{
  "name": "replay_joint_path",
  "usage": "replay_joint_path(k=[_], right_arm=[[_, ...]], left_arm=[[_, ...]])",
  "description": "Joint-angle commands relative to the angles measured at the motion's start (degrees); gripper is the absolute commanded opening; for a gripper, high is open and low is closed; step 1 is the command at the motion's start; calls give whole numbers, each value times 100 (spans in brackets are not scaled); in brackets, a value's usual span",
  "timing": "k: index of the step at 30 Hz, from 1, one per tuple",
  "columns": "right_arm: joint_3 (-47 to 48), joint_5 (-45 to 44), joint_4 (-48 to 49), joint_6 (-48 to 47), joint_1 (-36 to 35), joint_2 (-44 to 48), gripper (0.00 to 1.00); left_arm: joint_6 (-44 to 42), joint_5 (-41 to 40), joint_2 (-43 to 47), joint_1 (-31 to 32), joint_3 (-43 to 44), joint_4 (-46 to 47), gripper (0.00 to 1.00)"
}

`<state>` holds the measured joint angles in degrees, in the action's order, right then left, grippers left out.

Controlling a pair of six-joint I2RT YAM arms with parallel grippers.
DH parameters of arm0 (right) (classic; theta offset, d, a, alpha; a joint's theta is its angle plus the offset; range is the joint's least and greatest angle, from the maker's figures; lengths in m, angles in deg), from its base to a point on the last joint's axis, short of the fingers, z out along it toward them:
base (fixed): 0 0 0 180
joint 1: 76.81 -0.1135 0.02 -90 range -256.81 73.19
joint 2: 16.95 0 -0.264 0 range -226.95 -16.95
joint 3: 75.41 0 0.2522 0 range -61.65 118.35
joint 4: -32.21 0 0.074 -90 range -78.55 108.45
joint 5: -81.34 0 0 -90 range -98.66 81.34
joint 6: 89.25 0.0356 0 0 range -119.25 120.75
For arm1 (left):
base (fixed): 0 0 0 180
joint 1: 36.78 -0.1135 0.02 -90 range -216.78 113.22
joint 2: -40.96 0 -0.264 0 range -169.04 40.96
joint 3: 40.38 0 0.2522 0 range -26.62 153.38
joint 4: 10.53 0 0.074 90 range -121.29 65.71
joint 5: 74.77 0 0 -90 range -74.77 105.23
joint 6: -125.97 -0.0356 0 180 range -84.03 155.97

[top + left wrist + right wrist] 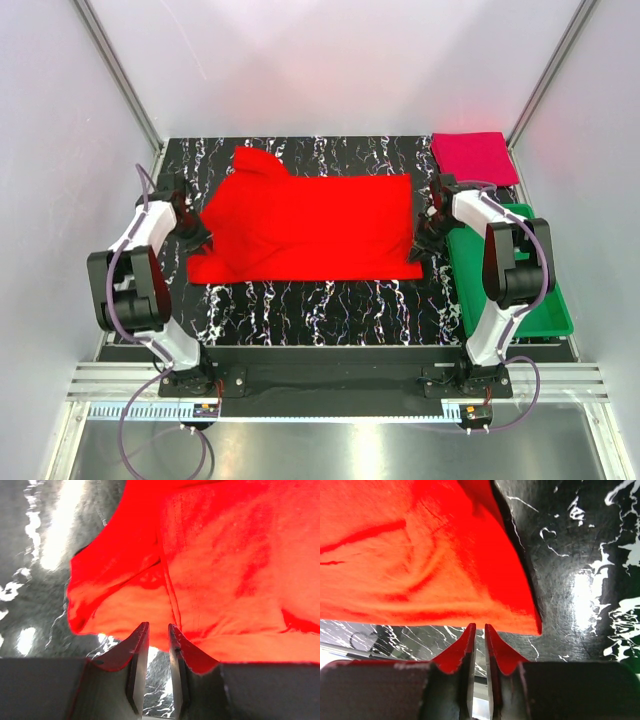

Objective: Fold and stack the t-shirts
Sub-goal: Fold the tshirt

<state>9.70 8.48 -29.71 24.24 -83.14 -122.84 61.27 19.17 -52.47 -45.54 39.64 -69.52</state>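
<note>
The left gripper [158, 625] and right gripper [480, 626] are each by an edge of the spread red t-shirt [310, 225]

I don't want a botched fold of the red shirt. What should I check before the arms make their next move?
1. The left gripper is at the left edge of the red shirt: ok.
2. The right gripper is by its near right corner: ok.
3. Cloth pinched in either gripper: no.
4. Shirt lying flat: not ok, the far left part is bunched.
5. The crimson shirt is folded and lies apart at the far right: ok.
</note>
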Motion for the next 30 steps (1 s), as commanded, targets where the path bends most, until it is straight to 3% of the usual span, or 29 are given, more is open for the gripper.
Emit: replay_joint_path(k=[1,7,14,21,30], right_arm=[[-16,-132,-97,-125,9,-20,19],[-806,-677,123,-265,9,103,10],[-1335,-660,342,-19,9,701,7],[-458,-563,132,-19,9,560,7],[1045,-651,-17,-142,9,-590,15]], left_arm=[[-16,195,-491,-47,115,129,26],[-7,-43,-511,-267,-288,173,25],[-25,-149,-36,-294,-588,181,24],[-121,229,422,-276,-387,173,25],[-34,634,-254,-267,36,436,24]])
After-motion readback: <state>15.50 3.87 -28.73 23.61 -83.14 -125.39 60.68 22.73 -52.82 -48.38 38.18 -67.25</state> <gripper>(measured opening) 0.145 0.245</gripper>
